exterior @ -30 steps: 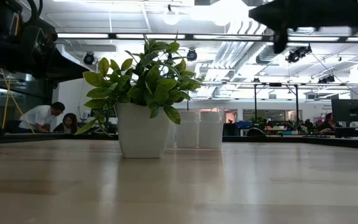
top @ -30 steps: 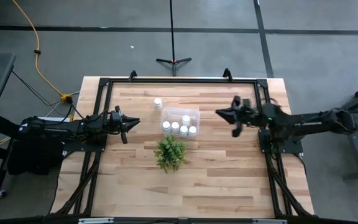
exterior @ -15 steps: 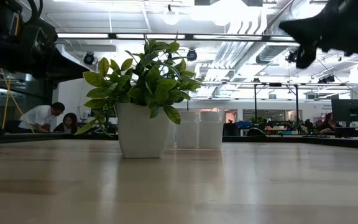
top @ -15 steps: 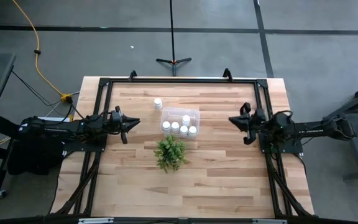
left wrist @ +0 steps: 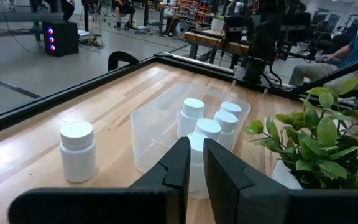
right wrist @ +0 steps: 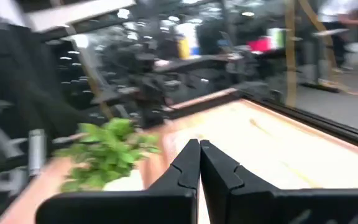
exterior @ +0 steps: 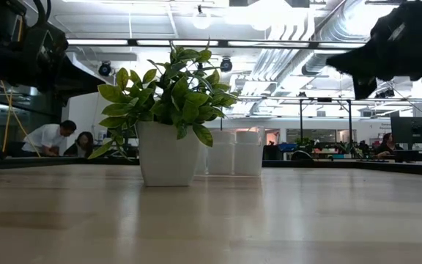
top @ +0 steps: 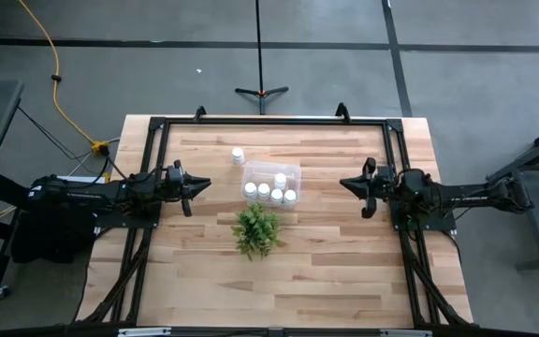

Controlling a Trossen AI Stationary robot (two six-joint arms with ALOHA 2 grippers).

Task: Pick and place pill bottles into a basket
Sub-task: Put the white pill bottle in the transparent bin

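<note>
Five pill bottles [top: 269, 191] fill basket [top: 293, 174] (one outside).

A large open robotics lab or workshop: a wooden counter [top: 279, 271] in a black metal frame [top: 268, 121] stands on a bare grey concrete floor [top: 457, 75]. Beyond it, exposed ceiling ducts [exterior: 284, 62], strip lights [exterior: 108, 42], workbenches [left wrist: 210, 40] with equipment, a monitor [exterior: 411, 132], and people [exterior: 50, 138] at desks
</note>
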